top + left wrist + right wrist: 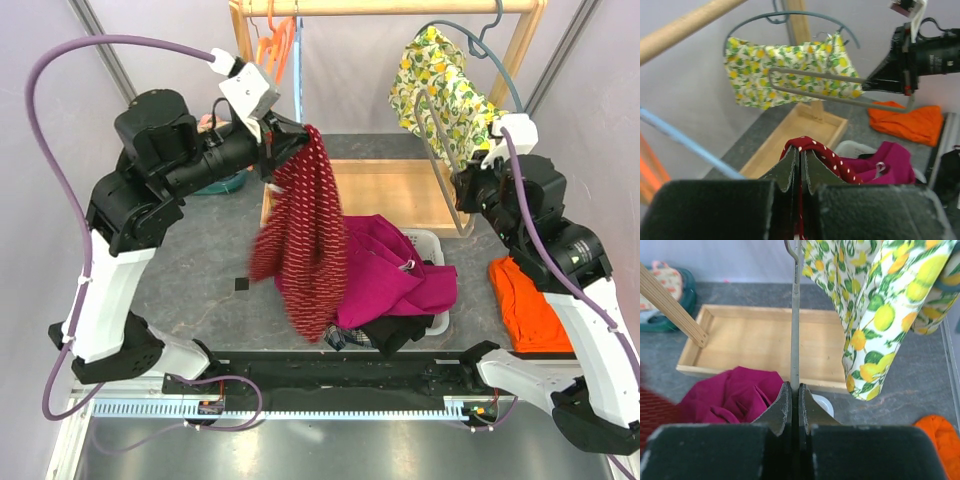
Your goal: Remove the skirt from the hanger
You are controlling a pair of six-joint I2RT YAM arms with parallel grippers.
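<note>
With right gripper [795,386] clamped on hanger wire [795,315], left gripper [800,151] pinching red dotted garment [310,230]: hanger bare, skirt [440,85] already off.

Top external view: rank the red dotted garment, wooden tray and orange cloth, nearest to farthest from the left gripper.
1. Red dotted garment, clamped in the left gripper.
2. Wooden tray, mid-table, to its right.
3. Orange cloth, far right.

top: overhead, facing down | wrists: close, forward | shared: wooden tray [385,195]
</note>
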